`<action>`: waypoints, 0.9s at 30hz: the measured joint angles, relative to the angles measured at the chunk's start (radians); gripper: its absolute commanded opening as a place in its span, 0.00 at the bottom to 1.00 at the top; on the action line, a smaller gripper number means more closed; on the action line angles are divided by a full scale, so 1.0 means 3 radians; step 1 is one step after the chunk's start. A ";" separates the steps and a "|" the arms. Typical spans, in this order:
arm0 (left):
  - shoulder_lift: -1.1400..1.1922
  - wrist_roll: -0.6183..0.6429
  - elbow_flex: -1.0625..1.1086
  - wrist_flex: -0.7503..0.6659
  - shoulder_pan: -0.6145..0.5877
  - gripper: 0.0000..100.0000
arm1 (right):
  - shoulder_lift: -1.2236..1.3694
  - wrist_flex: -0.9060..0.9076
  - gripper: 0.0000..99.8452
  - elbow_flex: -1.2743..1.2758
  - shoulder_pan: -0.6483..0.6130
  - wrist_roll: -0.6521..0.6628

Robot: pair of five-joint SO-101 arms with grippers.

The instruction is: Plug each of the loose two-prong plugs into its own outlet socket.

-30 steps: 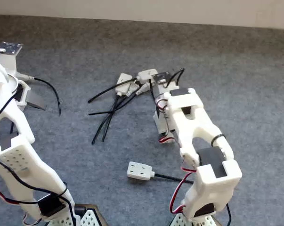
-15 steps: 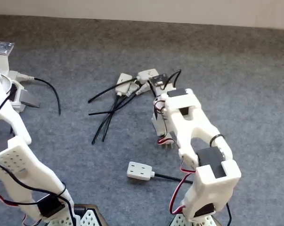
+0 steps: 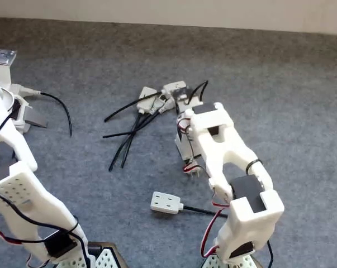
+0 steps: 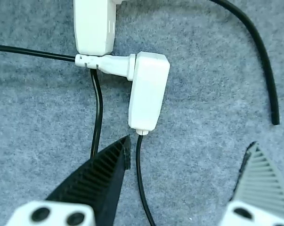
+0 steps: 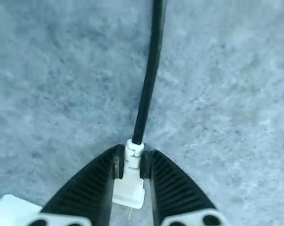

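My right gripper [image 5: 132, 154] is shut on a white two-prong plug [image 5: 129, 186], whose black cable [image 5: 149, 70] runs away over the carpet. The corner of a white outlet socket [image 5: 12, 207] shows beside it. In the high view this socket [image 3: 165, 202] lies in front of the right arm, and the right gripper [image 3: 186, 148] hangs above the carpet behind it. My left gripper [image 4: 189, 146] stands open above a white outlet block [image 4: 149, 89] with a white plug [image 4: 106, 63] in its side. A second white block [image 4: 94, 26] lies just beyond.
Two more white sockets [image 3: 147, 95] [image 3: 175, 89] lie in a tangle of black cables [image 3: 126, 134] at mid table. A loose black cable end [image 4: 266, 80] lies near the left gripper. Grey carpet [image 3: 280, 84] stretches open to the right.
The right arm has carried its plug a little to the left and farther back. The left arm shifted slightly leftward, then held still.
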 measured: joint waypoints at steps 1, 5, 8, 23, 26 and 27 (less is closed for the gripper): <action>0.0000 -0.0005 -0.0056 0.0000 0.0005 0.37 | -0.0133 0.0026 0.01 -0.0005 -0.0005 0.0000; -0.0036 0.0005 -0.0373 0.0332 0.0123 0.37 | -0.0905 0.0061 0.01 -0.0005 -0.0046 0.0000; -0.0194 -0.0005 -0.0726 0.0690 0.0338 0.43 | -0.1560 0.0036 0.01 0.0148 -0.0143 0.0000; -0.2665 0.0731 -0.0128 0.1059 0.1959 0.46 | -0.3151 -0.1079 0.01 0.1826 -0.0343 -0.0261; -0.3411 0.0752 0.0491 0.0864 0.2250 0.46 | -0.3130 -0.0936 0.01 0.1811 -0.0440 -0.0394; -0.3662 0.0788 0.0767 0.0742 0.2307 0.46 | -0.3105 -0.0849 0.01 0.1785 -0.0506 -0.0435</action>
